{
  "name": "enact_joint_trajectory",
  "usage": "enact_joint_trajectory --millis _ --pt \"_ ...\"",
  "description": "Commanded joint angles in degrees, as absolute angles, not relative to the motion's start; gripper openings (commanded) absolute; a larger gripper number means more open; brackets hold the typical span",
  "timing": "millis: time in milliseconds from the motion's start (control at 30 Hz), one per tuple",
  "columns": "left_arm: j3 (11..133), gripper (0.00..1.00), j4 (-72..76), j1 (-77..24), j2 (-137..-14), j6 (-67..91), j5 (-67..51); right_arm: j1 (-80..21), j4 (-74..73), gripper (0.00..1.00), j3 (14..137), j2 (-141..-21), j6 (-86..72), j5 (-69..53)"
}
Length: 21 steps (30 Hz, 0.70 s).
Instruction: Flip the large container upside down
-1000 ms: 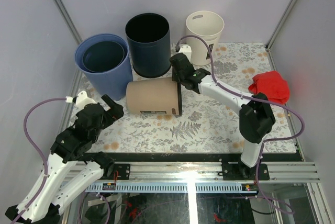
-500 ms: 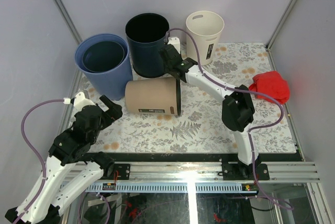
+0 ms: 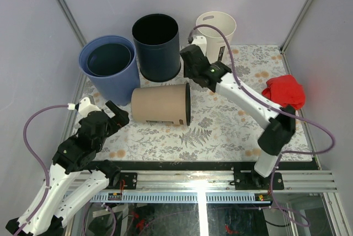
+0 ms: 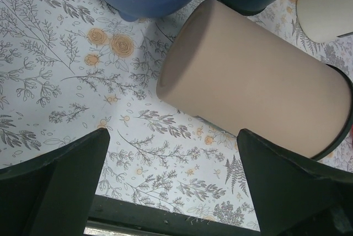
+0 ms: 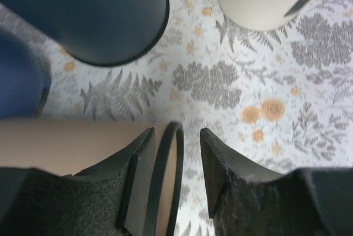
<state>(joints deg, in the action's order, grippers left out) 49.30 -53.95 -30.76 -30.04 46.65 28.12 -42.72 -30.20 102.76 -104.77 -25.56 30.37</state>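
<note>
The large tan container [image 3: 160, 105] lies on its side in the middle of the floral mat, its black-rimmed mouth facing right. My right gripper [image 3: 191, 80] hovers over that mouth, open. In the right wrist view the black rim [image 5: 167, 161] sits between the two fingers of the right gripper [image 5: 176, 137], closer to the left finger, with the tan wall [image 5: 60, 142] to the left. My left gripper [image 3: 118, 113] is open and empty near the front left. In the left wrist view the left gripper [image 4: 172, 134] faces bare mat, with the container [image 4: 253, 98] beyond it.
Nested blue buckets [image 3: 107, 65], a dark navy bin [image 3: 156, 46] and a cream bin [image 3: 216, 32] stand upright along the back, close behind the tan container. A red cloth [image 3: 284, 91] lies at the right edge. The table's front edge [image 4: 165, 214] is just below the left gripper.
My right gripper swung back-left toward the dark bin, then came right again over the container's mouth; its elbow moved right. The left arm barely shifted.
</note>
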Motion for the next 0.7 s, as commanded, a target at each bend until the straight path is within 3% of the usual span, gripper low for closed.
enact_joint_trajectory --millis 0,300,467,667 --pt "48.69 1.00 -52.27 -30.72 -30.32 45.91 28.64 -46.07 -33.76 0.46 96.81 -96.07 -31.77 27.76" --pt "46.02 0.99 -47.26 -30.76 -32.38 43.24 20.31 -47.73 -33.12 0.46 81.63 -82.00 -38.96 17.40" --pt "43.89 0.88 -43.76 -30.76 -36.80 42.40 13.37 -48.70 -33.67 0.47 79.29 -79.53 -39.57 16.73" --pt "42.87 0.85 -42.18 -30.89 -41.22 41.43 9.37 -50.99 -31.86 0.48 77.70 -79.40 -40.73 15.49"
